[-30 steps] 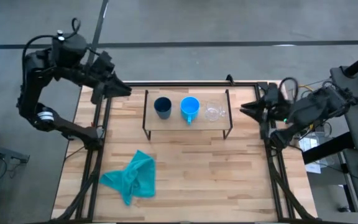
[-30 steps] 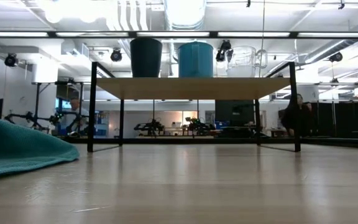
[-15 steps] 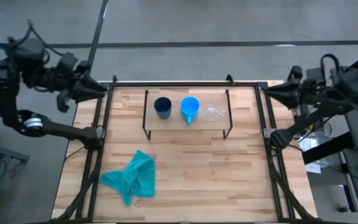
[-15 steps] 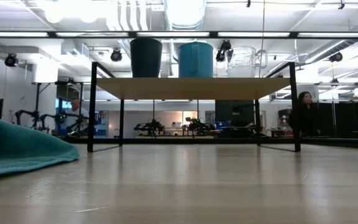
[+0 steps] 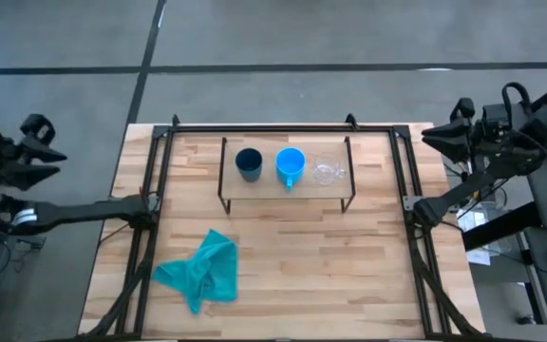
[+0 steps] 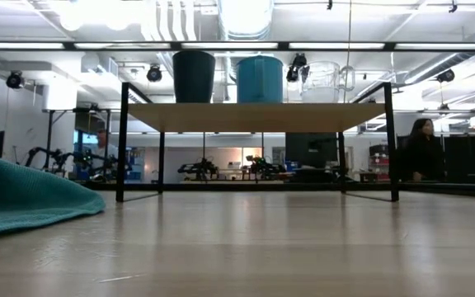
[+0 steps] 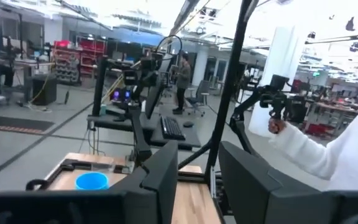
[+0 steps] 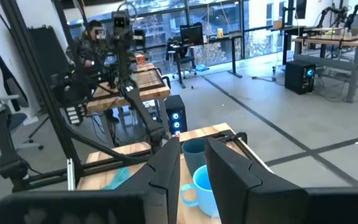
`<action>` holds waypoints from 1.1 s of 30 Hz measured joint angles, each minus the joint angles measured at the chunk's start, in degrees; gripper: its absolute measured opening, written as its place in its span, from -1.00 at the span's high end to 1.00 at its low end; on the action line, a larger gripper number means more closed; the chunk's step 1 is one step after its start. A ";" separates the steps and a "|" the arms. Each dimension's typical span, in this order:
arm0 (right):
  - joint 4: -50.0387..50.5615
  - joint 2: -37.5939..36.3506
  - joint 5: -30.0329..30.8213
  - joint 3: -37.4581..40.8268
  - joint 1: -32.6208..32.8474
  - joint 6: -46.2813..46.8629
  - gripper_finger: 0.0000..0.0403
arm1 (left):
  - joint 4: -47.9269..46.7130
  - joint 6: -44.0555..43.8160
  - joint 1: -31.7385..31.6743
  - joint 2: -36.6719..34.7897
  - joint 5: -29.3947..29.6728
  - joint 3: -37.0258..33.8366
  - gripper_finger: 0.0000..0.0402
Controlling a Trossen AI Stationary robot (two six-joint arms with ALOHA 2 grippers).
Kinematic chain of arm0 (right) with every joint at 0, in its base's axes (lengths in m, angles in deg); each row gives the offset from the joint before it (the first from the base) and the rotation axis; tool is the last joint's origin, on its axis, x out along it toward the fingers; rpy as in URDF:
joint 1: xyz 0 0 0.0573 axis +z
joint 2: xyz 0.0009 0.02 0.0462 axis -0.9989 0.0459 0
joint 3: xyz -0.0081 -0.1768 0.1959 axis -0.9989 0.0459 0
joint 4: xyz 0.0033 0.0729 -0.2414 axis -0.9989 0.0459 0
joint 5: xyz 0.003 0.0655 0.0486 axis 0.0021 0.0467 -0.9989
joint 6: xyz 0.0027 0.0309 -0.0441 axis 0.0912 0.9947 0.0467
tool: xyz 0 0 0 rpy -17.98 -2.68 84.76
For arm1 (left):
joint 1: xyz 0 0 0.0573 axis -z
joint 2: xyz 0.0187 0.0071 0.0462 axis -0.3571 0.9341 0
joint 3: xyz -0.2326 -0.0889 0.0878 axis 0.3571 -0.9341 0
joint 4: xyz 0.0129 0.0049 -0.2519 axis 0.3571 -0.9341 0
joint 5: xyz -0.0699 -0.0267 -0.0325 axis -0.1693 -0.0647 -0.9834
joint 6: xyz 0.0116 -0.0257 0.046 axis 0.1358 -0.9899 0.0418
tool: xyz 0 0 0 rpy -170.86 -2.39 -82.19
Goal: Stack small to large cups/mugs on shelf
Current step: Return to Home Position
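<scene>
Three cups stand in a row on the shelf's (image 5: 254, 188) wood plank: the dark teal-black cup (image 5: 248, 163) on the left, the blue handled mug (image 5: 291, 166) in the middle, the clear glass cup (image 5: 327, 171) on the right. The low view shows the dark cup (image 6: 194, 76), blue mug (image 6: 260, 78) and glass cup (image 6: 320, 81) upright on the plank (image 6: 258, 116). My left gripper (image 5: 55, 160) is open, off the table beyond its left edge. My right gripper (image 5: 430, 136) is open, just past the table's far right corner. Both point toward the shelf and touch nothing.
A teal cloth (image 5: 202, 271) lies crumpled on the table's near left part, also in the low view (image 6: 23, 194). Black frame rails (image 5: 157, 190) run along the table's sides. A person (image 6: 423, 148) stands in the room behind; a white sleeve (image 7: 319, 155) shows in the left wrist view.
Both arms have drawn back from the shelf. The left gripper moved from the table's far left corner out past its left edge. The right gripper moved from beside the shelf toward the right edge. The cups and cloth kept still. The person behind the table walked right.
</scene>
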 joint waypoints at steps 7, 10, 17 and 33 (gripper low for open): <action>-12.34 -7.03 -2.65 11.53 -0.01 -3.19 0.60 | 12.97 -6.04 -0.07 -10.94 -2.34 -20.07 0.47; -18.19 -9.95 -4.05 16.68 -0.01 -5.16 0.59 | 18.97 -6.44 -0.02 -15.24 -4.19 -28.85 0.47; -23.64 -15.42 -5.90 27.48 -0.01 -3.37 0.63 | 40.99 -10.97 0.00 -25.44 -10.88 -48.62 0.47; -38.09 -20.85 -18.96 46.84 -0.01 -6.52 0.63 | 92.37 -32.06 -0.04 -32.96 -27.88 -89.00 0.47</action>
